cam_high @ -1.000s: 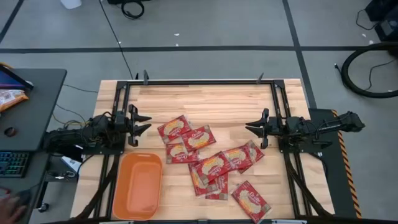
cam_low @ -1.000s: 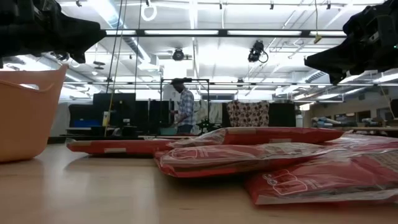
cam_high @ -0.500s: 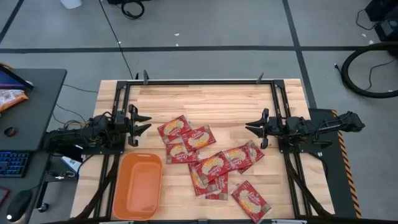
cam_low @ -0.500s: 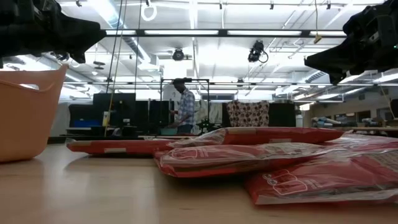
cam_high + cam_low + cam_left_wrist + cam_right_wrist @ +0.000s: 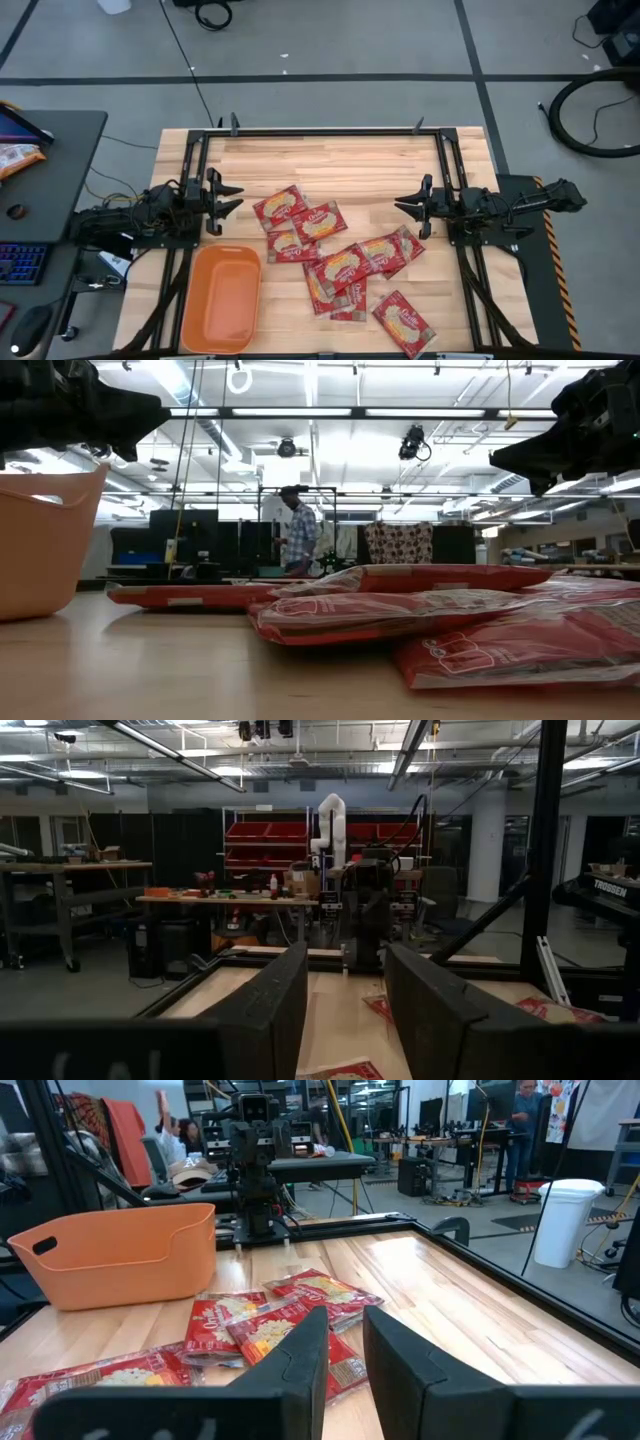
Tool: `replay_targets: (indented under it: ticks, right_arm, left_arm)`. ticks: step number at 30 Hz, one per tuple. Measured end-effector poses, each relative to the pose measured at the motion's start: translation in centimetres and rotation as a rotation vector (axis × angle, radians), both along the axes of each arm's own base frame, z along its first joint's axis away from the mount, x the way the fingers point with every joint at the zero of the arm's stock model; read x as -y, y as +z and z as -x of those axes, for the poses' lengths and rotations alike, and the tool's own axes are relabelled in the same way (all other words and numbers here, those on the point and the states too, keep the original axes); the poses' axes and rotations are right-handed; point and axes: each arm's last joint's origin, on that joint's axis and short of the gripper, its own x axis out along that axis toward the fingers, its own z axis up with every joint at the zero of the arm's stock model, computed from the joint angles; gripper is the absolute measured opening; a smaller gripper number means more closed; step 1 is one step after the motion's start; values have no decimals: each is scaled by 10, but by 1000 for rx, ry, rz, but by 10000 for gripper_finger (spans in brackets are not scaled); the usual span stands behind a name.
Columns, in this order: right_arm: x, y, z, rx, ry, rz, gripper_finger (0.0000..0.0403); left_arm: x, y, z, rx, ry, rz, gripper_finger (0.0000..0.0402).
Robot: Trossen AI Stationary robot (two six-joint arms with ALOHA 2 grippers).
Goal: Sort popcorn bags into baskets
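Orange and bare, the basket (image 5: 221,298) sits beside the scattered popcorn bags (image 5: 334,258) from above; nothing is sorted, so a first pick comes next. Each wrist view shows its gripper spread and empty, left gripper (image 5: 345,1010), right gripper (image 5: 343,1357).

Grey floor (image 5: 330,40), black desk (image 5: 60,170) left of table, ceiling strip lights (image 5: 400,412), red shelving bins (image 5: 270,832).

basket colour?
Plain orange, no pattern. The basket shows best in the high view, at the table's near-left corner.
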Motion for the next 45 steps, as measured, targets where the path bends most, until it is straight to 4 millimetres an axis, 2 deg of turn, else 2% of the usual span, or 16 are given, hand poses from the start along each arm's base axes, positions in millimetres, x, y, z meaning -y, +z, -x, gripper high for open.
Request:
replay_targets:
  ticks: [11,14,20,24,27,32,37,41,45]
  right_arm:
    - [0,0,0,0,0,0,73]
    - [0,0,0,0,0,0,73]
    - [0,0,0,0,0,0,73]
    - [0,0,0,0,0,0,73]
    - [0,0,0,0,0,0,73]
    - [0,0,0,0,0,0,73]
    - [0,0,0,-1,0,3,73]
    - [1,2,0,6,-35,87,73]
    - [4,15,1,135,-74,91,73]
  left_arm:
    - [0,0,0,0,0,0,141]
    - [0,5,1,58,-11,32,141]
    - [1,21,8,287,-144,346,141]
    - [1,25,10,366,-242,548,141]
    - [1,25,10,374,-273,622,141]
    - [1,27,11,400,-279,646,141]
    - [0,34,17,537,-321,772,141]
    - [-4,39,22,685,-296,911,141]
    - [-9,35,19,719,-127,986,141]
